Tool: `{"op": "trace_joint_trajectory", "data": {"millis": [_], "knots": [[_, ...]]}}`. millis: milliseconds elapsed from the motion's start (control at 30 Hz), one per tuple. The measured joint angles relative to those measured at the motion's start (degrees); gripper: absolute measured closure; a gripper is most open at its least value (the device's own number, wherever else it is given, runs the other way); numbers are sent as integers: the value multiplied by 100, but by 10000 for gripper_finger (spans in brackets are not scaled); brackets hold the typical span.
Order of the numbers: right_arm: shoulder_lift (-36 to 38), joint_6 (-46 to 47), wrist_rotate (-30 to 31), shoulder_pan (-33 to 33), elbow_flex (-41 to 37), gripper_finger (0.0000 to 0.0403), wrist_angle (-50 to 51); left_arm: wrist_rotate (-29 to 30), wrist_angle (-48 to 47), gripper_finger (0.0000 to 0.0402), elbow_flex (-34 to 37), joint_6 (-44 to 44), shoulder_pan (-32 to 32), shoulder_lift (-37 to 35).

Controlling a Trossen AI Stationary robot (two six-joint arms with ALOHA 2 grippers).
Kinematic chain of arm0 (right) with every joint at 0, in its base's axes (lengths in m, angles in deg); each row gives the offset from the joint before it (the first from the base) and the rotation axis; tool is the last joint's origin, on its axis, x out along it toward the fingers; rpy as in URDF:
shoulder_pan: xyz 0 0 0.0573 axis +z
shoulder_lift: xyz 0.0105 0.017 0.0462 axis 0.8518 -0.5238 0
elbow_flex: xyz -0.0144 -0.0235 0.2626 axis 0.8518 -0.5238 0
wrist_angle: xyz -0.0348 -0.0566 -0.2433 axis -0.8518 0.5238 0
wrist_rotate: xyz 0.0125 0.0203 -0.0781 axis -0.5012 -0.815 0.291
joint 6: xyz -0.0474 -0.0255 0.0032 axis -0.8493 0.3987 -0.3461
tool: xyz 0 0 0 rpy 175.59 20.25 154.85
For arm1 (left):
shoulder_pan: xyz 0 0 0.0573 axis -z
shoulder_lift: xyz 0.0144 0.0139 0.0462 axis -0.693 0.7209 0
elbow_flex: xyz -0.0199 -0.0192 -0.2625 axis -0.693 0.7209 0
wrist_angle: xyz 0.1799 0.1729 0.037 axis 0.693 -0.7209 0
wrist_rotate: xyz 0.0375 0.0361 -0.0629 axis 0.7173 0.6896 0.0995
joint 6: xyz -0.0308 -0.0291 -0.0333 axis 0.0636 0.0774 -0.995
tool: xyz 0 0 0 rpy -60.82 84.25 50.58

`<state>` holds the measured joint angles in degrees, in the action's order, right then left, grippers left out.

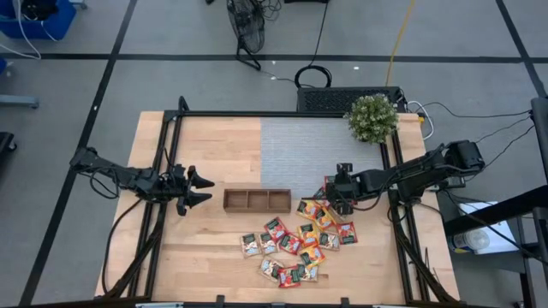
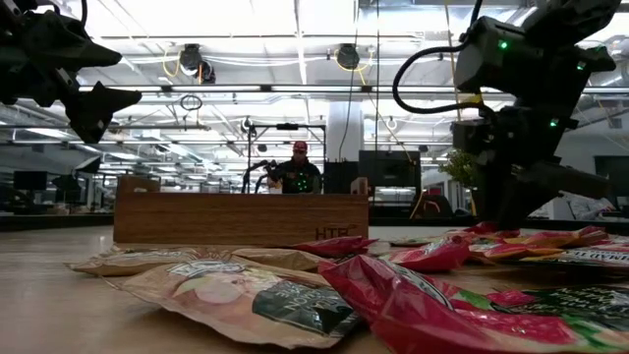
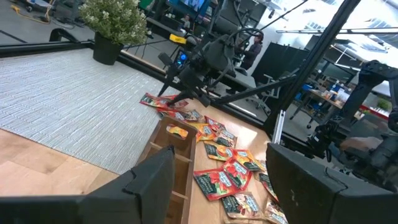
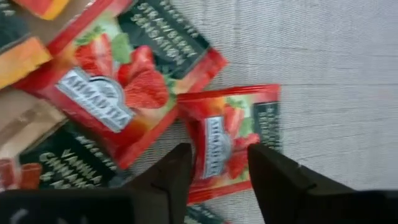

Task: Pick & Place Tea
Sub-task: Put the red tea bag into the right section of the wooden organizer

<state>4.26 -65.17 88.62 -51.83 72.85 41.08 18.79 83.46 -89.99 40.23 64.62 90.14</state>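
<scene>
Several tea sachets (image 1: 300, 244), red, orange and green-and-white, lie scattered flat on the table to the right of and in front of the wooden tray (image 1: 257, 200). My right gripper (image 4: 217, 158) points steeply down over the pile's far right end (image 1: 341, 204). It is open, one finger on each side of a red strawberry sachet (image 4: 230, 124) that lies flat on the grey mat. Another red sachet (image 4: 124, 81) lies beside it. My left gripper (image 1: 201, 188) hovers open and level, left of the tray, with nothing between its fingers. My right gripper comes from above, slanting down, and its two fingers (image 4: 177, 168) stand over the two side edges of the red sachet's near end (image 4: 214, 165). The sachet lies flat on the mat. Whether the fingers touch it, I cannot tell.
A grey mat (image 1: 308, 150) covers the table's far right part, with a potted plant (image 1: 372, 118) at its far right corner. The three-compartment tray (image 2: 241, 218) stands mid-table. Bare wood lies at the left and far left. A person sits in the room behind (image 2: 298, 167).
</scene>
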Motion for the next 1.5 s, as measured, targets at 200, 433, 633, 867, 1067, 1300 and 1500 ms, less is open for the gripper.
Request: {"op": "trace_joint_trajectory", "data": {"millis": [200,433,633,867,1067,1300,1500], "knots": [[-2,2,-342,-41,-76,317,-112,0,0,151,0,0,0,-1],[0,2,-331,-37,-142,386,-139,0,0,151,0,-2,0,0],[0,0,313,259,-69,401,-170,0,0,151,0,-1,0,-1],[0,-807,2306,920,304,402,-627,0,2,151,0,-2,0,0],[0,-2313,2242,1257,310,402,-3046,0,0,151,0,-1,0,-1],[-148,-2417,874,1304,316,403,-5106,0,0,151,0,-2,0,-1],[-1260,-2981,601,1263,595,403,-5867,2,0,151,0,-2,0,-2]]}}
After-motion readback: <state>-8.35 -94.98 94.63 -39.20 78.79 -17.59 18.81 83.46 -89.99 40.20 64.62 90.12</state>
